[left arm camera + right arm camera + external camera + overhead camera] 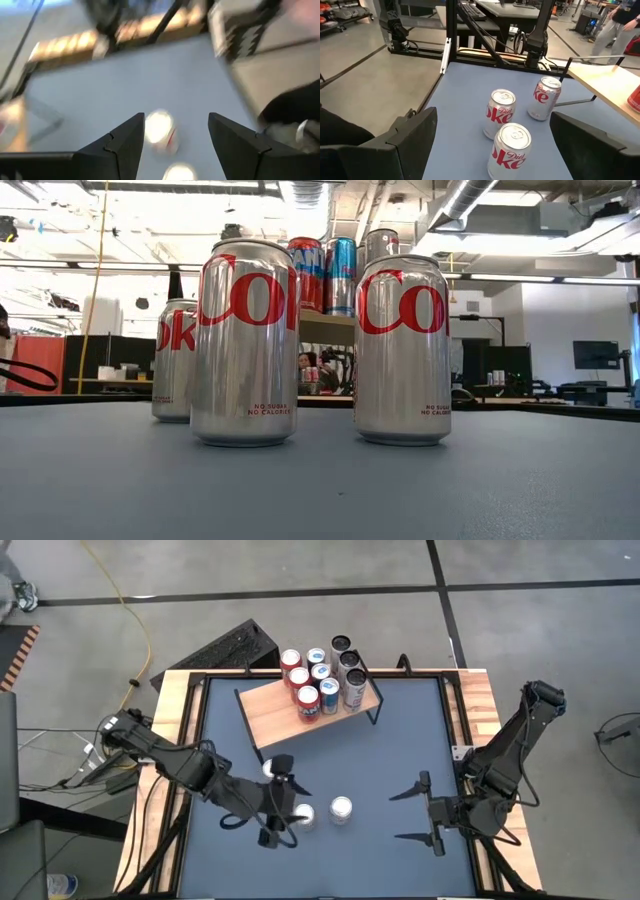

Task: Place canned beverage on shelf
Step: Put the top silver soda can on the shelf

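Cans (341, 810) stood loose on the table (400, 750), three silver ones by my count. One sat just ahead of my left gripper (281, 802), one beside its fingers and one a little off toward the right arm. I had the left gripper's fingers parted, not at their widest, and holding nothing; I judged them too close together for a can to pass between them. The right gripper (420, 812) waited wide open and empty, well apart from the cans, facing them. The shelf (270, 708) stood beyond both grippers at the table's far edge, its board already carrying a cluster of upright cans with bare wood left over.
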